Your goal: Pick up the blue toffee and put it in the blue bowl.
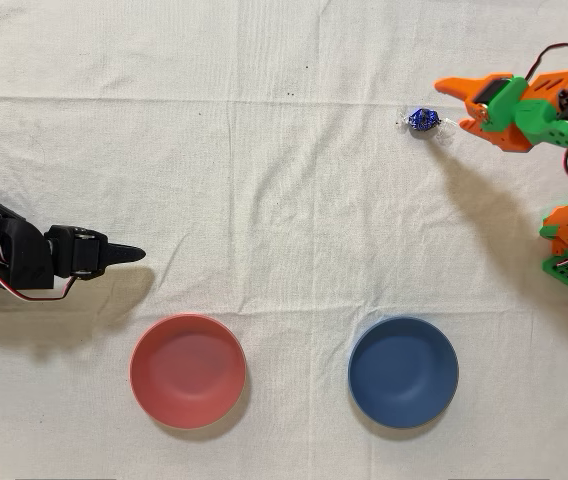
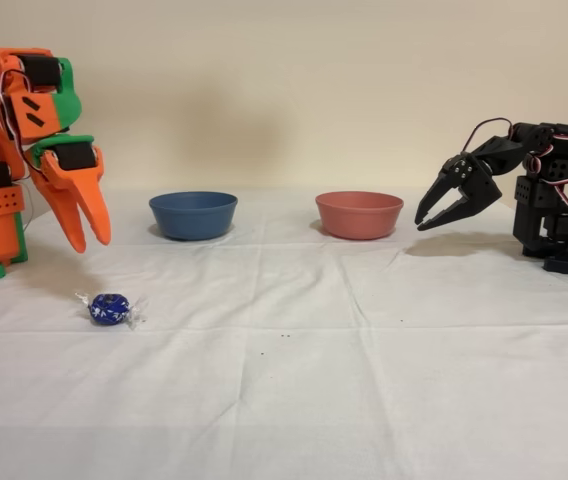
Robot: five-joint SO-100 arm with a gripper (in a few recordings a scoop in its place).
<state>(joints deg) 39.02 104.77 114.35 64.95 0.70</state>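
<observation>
Creased white cloth [image 2: 364, 380], plain beige wall [image 2: 284, 90]; toffee [image 1: 423, 121] on cloth, at 12 o'clock from blue bowl [image 1: 403, 371]; orange gripper [image 2: 92, 237] slightly parted, empty, raised beside toffee.

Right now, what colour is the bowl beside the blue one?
Pinkish-red; the pinkish-red bowl shows best in the overhead view.

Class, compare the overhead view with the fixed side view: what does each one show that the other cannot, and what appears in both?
Only the overhead view shows inside the blue bowl and the red bowl: nothing lies in either. Only the fixed view shows height: the orange arm's hand hangs above the cloth, higher than the blue toffee, with its fingers slightly parted. Both views show the toffee lying on the white cloth near the hand, apart from both bowls, and the idle black arm.
</observation>
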